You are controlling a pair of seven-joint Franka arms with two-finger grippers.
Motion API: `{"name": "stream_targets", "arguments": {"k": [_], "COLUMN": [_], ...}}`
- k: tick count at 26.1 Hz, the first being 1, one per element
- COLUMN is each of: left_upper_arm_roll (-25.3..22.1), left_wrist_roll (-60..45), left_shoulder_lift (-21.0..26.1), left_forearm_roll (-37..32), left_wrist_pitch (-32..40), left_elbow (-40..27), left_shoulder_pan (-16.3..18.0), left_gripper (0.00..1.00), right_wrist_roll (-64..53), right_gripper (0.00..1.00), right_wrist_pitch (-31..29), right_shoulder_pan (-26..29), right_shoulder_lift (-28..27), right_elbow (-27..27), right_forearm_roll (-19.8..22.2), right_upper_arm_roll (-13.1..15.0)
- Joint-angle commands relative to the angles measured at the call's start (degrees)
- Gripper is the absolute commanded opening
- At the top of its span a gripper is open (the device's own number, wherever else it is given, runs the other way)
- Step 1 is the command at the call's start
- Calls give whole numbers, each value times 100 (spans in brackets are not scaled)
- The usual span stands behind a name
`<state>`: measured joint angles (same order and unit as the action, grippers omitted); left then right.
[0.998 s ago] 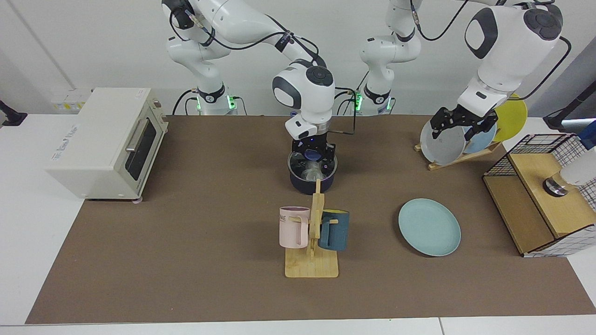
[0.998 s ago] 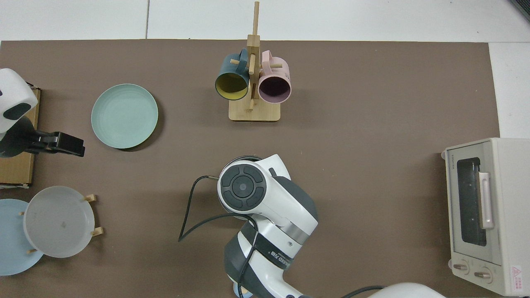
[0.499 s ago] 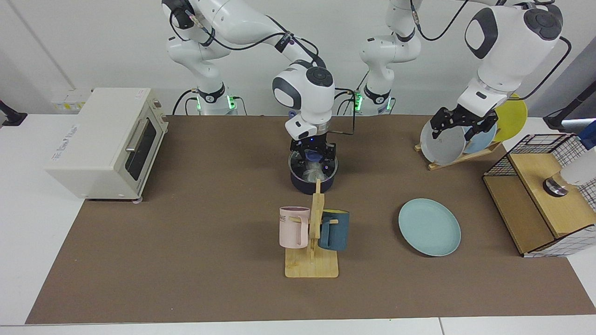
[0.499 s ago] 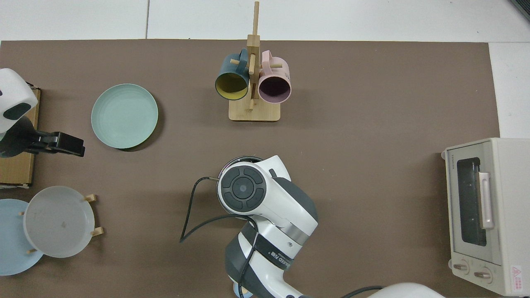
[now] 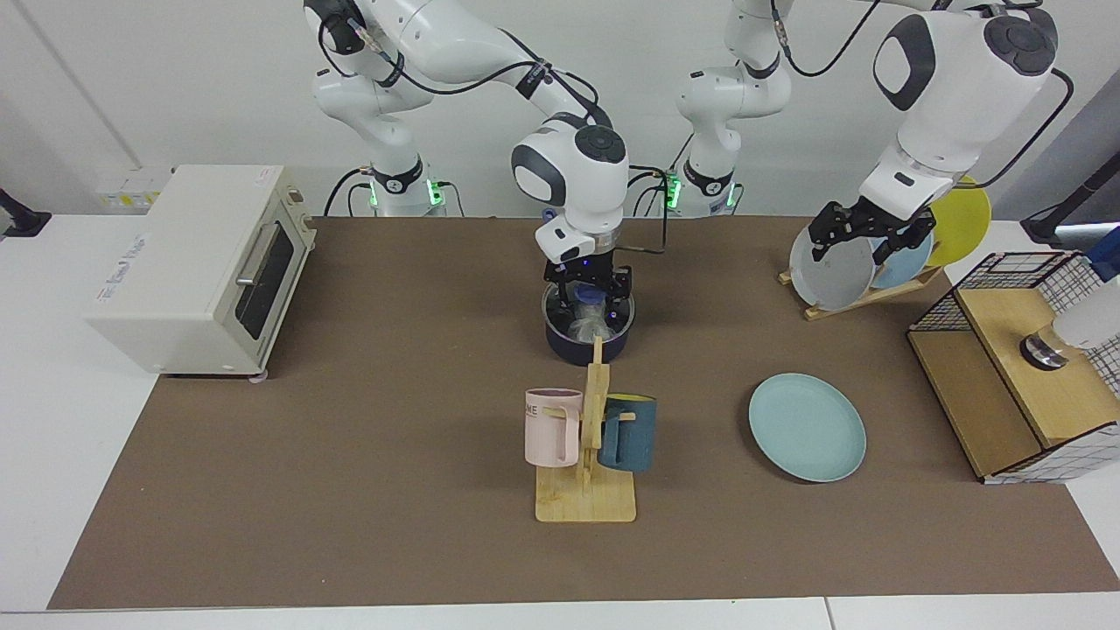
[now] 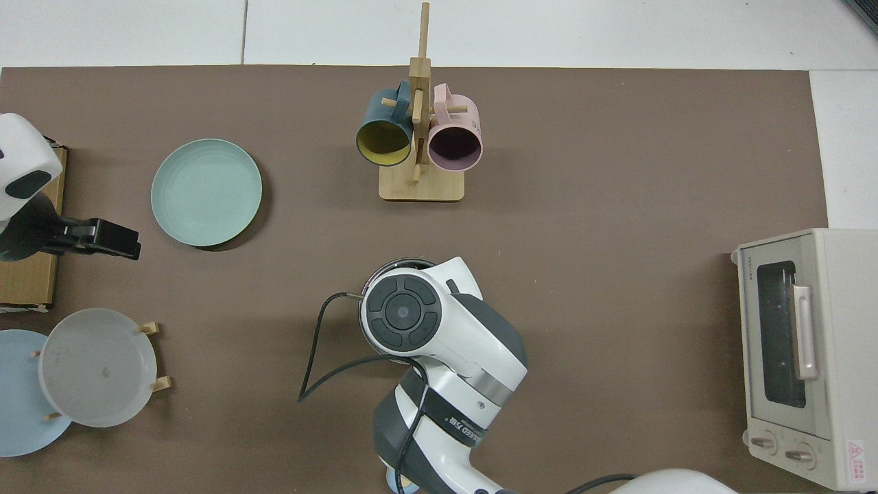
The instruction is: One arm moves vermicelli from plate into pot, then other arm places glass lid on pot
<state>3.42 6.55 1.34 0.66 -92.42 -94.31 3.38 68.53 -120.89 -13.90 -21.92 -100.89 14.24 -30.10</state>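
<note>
The dark navy pot [image 5: 577, 348] stands at the table's middle back. The glass lid [image 5: 608, 325] rests on it, blue knob up. Through the glass a whitish clump of vermicelli [image 5: 583, 330] shows inside. My right gripper [image 5: 590, 306] hovers straight over the lid, open, its fingers on either side of the knob and holding nothing. From above, the right arm hides all but a sliver of the pot's rim [image 6: 401, 261]. The teal plate [image 5: 807, 427] [image 6: 206, 192] lies bare on the mat. My left gripper [image 5: 862, 245] hangs open and idle by the plate rack.
A wooden mug tree [image 5: 588, 455] with a pink and a dark teal mug stands just in front of the pot. A toaster oven [image 5: 201, 267] sits at the view's left. A rack of upright plates [image 5: 840, 271] and a wire-and-wood stand [image 5: 1015, 367] are at the right.
My right gripper has risen a little above the lid's knob, and the lid stays on the pot. The left arm has not moved.
</note>
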Motion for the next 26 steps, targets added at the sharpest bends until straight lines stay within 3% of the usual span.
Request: {"name": "stream_targets", "arguments": {"k": [1,8,16,19,21,26], "left_upper_arm_roll": [-8,1,1,1,1,1], "left_wrist_roll": [-83,-83,-83,-83,-83,-83], "left_shoulder_lift": [-55,-55,-64,-55,-64,-55], "left_forearm_roll": [-119,-119,-119,-119,-119,-119], "left_wrist_pitch": [-57,-57,-57,-57,-57,-57], "left_elbow": [-35,-35,-35,-35,-35,-35], "left_shoulder_pan": [-22,-22,-22,-22,-22,-22], "left_gripper": [100,100,100,100,100,100], "right_wrist_roll": [134,-15,-488,-1015,-1507,-2799], "right_gripper": [100,100,100,100,100,100], "right_wrist_pitch": [-31,347,671,821,927,1208], "right_shoulder_pan": [98,98,282,405,501,484], "right_shoulder_lift": [92,135,636,838,1005,1322], "right_elbow": [-2,447,474,482,482,482], "right_forearm_roll": [140,122,35,-271,-597,-1063], "right_upper_arm_roll": [-57,-75,-75,-14,161,961]}}
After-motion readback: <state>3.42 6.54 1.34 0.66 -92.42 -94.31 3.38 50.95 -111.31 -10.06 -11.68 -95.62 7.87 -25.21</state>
